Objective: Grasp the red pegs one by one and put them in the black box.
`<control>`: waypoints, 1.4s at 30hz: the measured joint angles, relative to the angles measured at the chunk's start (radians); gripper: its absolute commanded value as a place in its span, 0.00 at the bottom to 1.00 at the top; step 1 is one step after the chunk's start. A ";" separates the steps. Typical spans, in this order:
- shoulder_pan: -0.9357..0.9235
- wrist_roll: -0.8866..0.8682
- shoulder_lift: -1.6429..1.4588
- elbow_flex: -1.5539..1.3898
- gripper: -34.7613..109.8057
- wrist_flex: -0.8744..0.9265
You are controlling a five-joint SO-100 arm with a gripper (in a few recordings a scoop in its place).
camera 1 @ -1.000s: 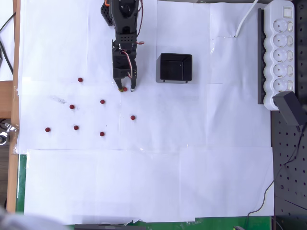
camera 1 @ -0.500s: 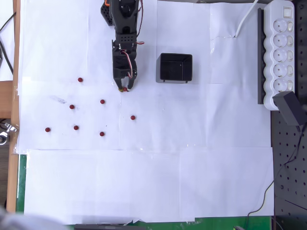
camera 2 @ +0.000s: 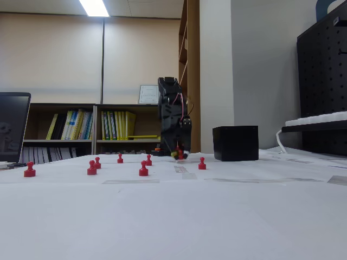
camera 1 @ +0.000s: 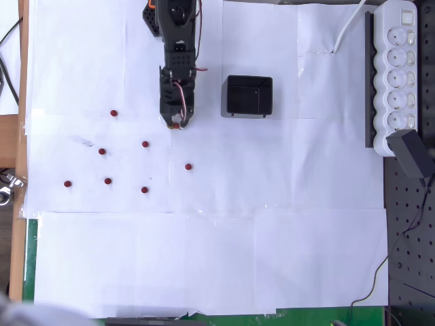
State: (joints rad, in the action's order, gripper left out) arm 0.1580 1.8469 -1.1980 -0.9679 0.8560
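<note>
Now red peg (camera 1: 177,125) pinched in hand (camera 1: 176,124).

We see the black arm standing upright on the white table (camera 2: 173,216), its gripper (camera 2: 178,154) pointing down with a red peg (camera 2: 179,153) between the fingertips, just above the surface. 7 more red pegs stand on the table to either side. The black box (camera 2: 235,143) sits right of the arm.
</note>
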 measured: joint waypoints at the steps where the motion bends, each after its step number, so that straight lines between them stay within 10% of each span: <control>1: 0.012 0.037 0.011 -0.060 0.24 0.101; 9: 0.173 0.255 0.046 -0.509 0.24 0.646; 16: 0.402 0.448 0.025 -0.712 0.24 0.778; 42: 0.637 0.558 -0.245 -0.420 0.34 0.331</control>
State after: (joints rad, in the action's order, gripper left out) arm 0.7946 2.4053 -1.4435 -1.3883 1.1873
